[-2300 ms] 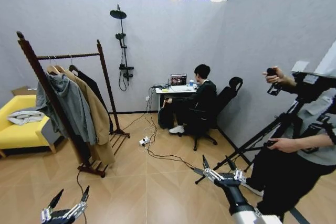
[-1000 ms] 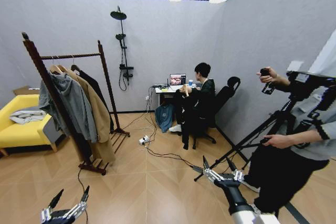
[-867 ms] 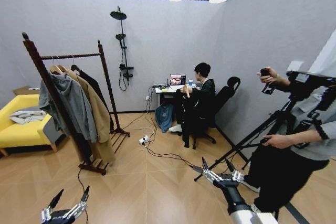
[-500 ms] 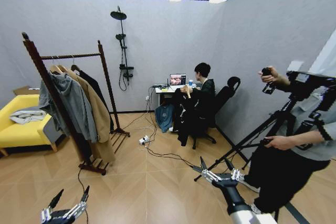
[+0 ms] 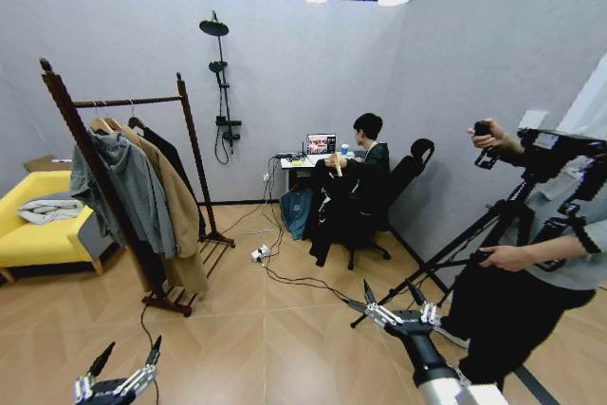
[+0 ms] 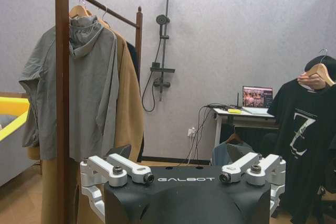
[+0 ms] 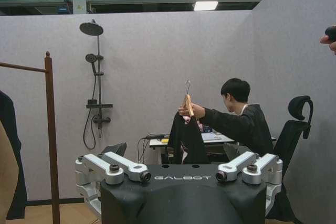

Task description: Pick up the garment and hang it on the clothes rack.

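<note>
While a seated person's hand [image 5: 331, 162] holds it up by its pale wooden hanger [image 7: 187, 104], the black garment [image 5: 327, 211] hangs in the air in front of the small white bench [image 5: 305, 164] at the back wall, well apart from both arms. From the left wrist view the same garment [image 6: 300, 145] shows a pale printed mark on its front, and fingers of the hand [image 6: 311, 81] grip the hanger's shoulder.

Standing at the left of the room is the tall dark reddish-brown wooden clothes rack [image 5: 123, 101], its two posts topped with ball finials and a slatted shelf at its foot. On its horizontal bar hang a grey hooded top [image 5: 128, 192], a long tan coat [image 5: 173, 204] just beside it, and a dark piece behind them. A yellow sofa [image 5: 28, 234] sits to the left of the rack, with a pale cloth lying on it.

Low at the near left edge of the head view, the left gripper [image 5: 125, 363] rests with its fingers spread apart and nothing between them. At the near right, the right gripper [image 5: 392, 296] is raised a little higher over the wooden floor [image 5: 256, 329], pointing toward the seated person, its fingers likewise apart and bare. Neither touches the garment or the rack.
</note>
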Motion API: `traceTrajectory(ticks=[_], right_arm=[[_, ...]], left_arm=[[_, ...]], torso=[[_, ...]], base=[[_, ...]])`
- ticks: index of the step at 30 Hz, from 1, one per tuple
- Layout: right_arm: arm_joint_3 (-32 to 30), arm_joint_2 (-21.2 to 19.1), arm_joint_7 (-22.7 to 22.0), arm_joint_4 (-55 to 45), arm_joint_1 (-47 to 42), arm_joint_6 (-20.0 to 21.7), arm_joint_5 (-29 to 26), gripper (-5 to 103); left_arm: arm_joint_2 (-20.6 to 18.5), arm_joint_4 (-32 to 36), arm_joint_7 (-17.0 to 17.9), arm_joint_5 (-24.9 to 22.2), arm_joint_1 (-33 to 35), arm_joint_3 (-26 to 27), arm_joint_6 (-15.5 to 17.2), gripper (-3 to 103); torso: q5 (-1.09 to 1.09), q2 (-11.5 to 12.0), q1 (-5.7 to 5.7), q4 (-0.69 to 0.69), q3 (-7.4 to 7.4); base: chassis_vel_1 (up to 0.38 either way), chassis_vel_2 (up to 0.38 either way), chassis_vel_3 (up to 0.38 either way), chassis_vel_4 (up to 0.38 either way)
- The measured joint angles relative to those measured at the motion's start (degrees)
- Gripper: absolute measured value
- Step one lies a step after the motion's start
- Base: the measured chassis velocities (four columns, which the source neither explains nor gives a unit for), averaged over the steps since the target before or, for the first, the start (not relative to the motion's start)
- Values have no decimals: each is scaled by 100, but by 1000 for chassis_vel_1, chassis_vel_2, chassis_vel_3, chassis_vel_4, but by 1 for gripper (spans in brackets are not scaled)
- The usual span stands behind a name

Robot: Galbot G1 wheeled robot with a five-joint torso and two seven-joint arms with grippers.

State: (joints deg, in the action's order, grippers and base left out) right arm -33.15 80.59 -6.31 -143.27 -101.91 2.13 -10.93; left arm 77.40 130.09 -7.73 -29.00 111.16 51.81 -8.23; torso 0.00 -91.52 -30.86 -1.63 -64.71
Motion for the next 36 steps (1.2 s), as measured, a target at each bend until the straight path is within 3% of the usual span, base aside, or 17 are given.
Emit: traceTrajectory(ticks=[18,36], right_arm=[[-13,-46,-29,78,-60,21,-207,100],[-48,-132,-17,380,207,-29,-397,100]], left_arm=[[0,0,0,0,0,0,0,100],[0,0,-1,0,0,0,0,100]], torso=[[0,-1,1,-2,1],[-3,0,-1,-1,0]], base=[[-11,8,10,-7],[-239,181,232,-169]])
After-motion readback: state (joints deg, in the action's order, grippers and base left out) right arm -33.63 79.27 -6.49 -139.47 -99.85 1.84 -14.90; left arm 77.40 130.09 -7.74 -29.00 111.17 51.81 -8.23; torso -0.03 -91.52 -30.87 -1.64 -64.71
